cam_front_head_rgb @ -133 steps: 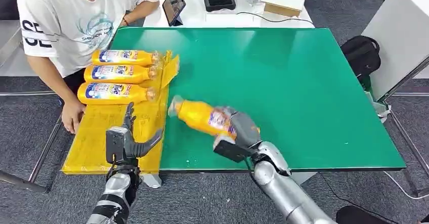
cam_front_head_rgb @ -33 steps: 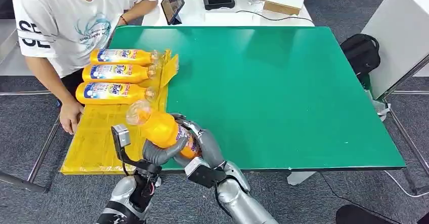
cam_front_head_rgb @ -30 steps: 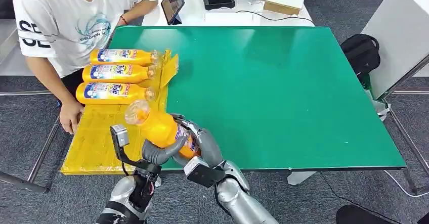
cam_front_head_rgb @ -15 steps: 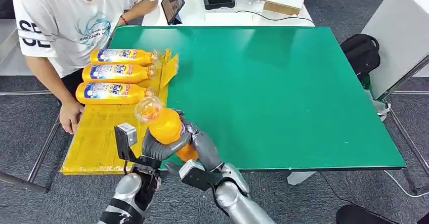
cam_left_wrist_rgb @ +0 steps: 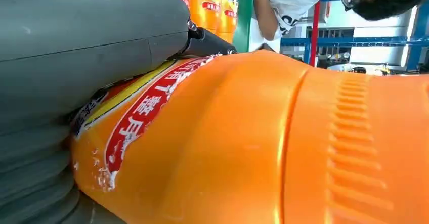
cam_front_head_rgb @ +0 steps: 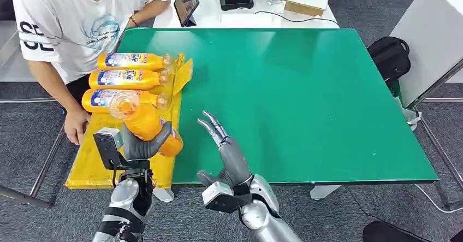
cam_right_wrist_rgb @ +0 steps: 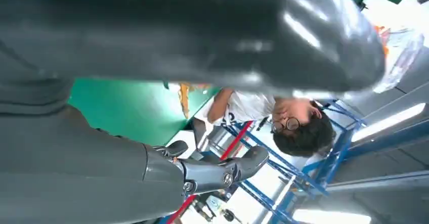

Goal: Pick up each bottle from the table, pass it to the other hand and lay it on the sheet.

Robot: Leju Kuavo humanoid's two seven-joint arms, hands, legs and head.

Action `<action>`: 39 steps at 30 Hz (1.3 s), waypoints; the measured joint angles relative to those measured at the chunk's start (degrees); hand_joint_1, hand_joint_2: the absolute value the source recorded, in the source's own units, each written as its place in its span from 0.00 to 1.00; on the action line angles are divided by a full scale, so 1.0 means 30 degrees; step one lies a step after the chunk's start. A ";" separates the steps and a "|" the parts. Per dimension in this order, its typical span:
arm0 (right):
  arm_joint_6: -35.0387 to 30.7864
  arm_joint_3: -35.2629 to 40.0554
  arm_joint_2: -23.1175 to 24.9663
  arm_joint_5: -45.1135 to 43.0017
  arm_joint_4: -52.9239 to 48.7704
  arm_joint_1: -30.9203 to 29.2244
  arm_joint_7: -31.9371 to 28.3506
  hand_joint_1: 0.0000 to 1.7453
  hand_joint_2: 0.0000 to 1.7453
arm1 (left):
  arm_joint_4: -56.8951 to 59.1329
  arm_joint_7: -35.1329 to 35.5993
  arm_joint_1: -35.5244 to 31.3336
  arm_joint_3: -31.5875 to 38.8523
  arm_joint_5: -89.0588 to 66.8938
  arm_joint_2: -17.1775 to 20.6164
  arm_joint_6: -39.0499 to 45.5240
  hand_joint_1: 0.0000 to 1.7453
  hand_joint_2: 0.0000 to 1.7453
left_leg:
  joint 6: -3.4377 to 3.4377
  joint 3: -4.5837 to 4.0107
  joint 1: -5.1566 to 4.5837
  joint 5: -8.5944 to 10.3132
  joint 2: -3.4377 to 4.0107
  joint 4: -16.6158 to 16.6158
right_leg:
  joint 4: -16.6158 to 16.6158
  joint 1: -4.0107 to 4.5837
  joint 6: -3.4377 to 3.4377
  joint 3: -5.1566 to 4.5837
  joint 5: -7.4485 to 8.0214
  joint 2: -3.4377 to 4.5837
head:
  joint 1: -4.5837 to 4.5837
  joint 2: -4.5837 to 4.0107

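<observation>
The handover is done: half a second ago both hands were wrapped around the orange bottle (cam_front_head_rgb: 143,123), and now the left hand (cam_front_head_rgb: 141,143) alone grips it, fingers clamped around its body, and has carried it left, over the yellow sheet (cam_front_head_rgb: 106,149) near the desk's front left corner. The bottle is tilted, clear cap end up and away from the robot, just in front of the nearest lying bottle. The right hand (cam_front_head_rgb: 229,152) has let go and stands with its fingers apart and raised over the green desk (cam_front_head_rgb: 306,89) near the front edge, holding nothing.

On the sheet three bottles (cam_front_head_rgb: 126,78) lie side by side along the desk's left edge, caps pointing toward the desk's middle. A person (cam_front_head_rgb: 71,23) in a white shirt sits at the far left corner, one hand resting on the sheet's left edge
</observation>
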 measured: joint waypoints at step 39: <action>-0.3162 -0.0175 0.0211 -0.3468 -0.3162 0.0453 -0.2426 0.00 1.00 | 1.3091 0.5690 -0.7619 0.1457 -2.8385 0.5035 0.9260 1.00 1.00 | -0.0024 -0.0014 0.0000 0.0024 0.0048 0.0000 | 0.0037 -0.0001 -0.0009 -0.0033 0.0012 0.0020 | 0.0015 0.0000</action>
